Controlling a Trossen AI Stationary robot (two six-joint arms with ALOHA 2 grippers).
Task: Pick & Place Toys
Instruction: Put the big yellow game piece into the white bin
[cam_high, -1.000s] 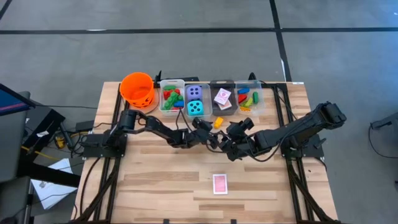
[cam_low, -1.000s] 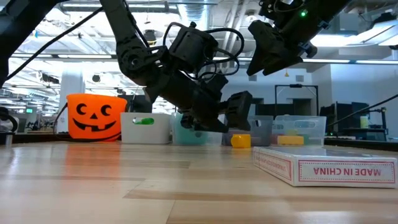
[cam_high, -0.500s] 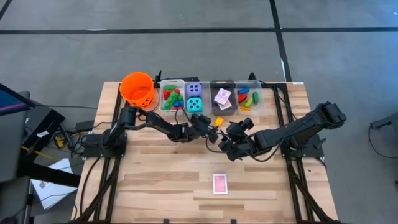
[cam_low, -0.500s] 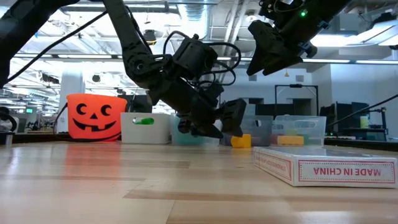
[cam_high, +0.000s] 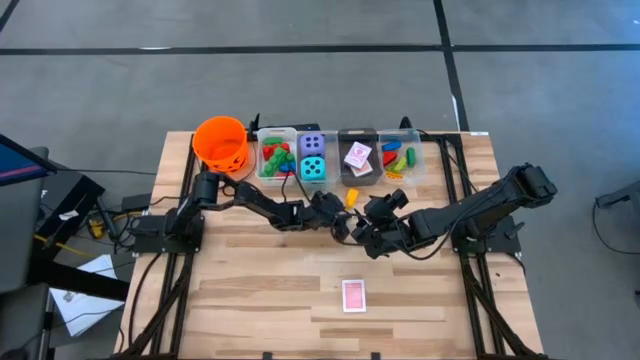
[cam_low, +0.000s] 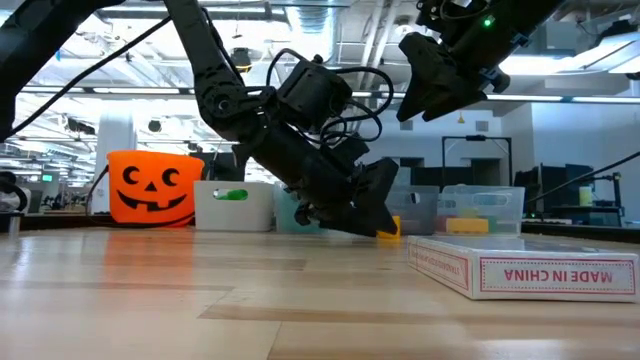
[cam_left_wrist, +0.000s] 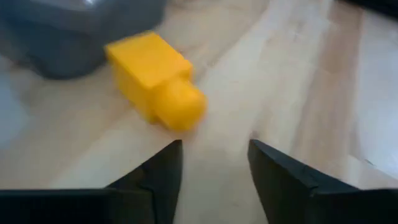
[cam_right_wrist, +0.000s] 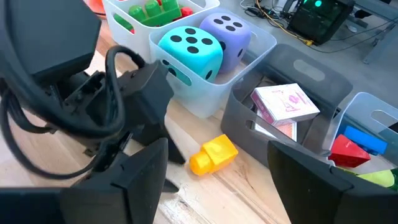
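Observation:
A yellow brick (cam_left_wrist: 155, 78) lies on its side on the table, just in front of the dark grey bin (cam_high: 358, 157); the high view (cam_high: 351, 197) and the right wrist view (cam_right_wrist: 213, 154) show it too. My left gripper (cam_left_wrist: 214, 155) is low over the table, open, with its fingertips just short of the brick and nothing between them. In the low view it (cam_low: 370, 215) hides most of the brick. My right gripper (cam_right_wrist: 217, 186) hangs open above the table (cam_low: 425, 100), to the right of the brick. A pink card box (cam_high: 353, 295) lies flat near the front edge.
A row of bins stands at the far edge: bricks (cam_high: 277, 155), a teal die (cam_right_wrist: 189, 53) and a purple die (cam_right_wrist: 227, 31), a card pack (cam_right_wrist: 286, 102), more bricks (cam_high: 400, 157). An orange pumpkin bucket (cam_high: 221, 143) stands left of them.
My left gripper has swung toward the yellow brick, tipped further down and sunk close to the table; in the low view it now covers most of the brick. The brick has stayed where it was.

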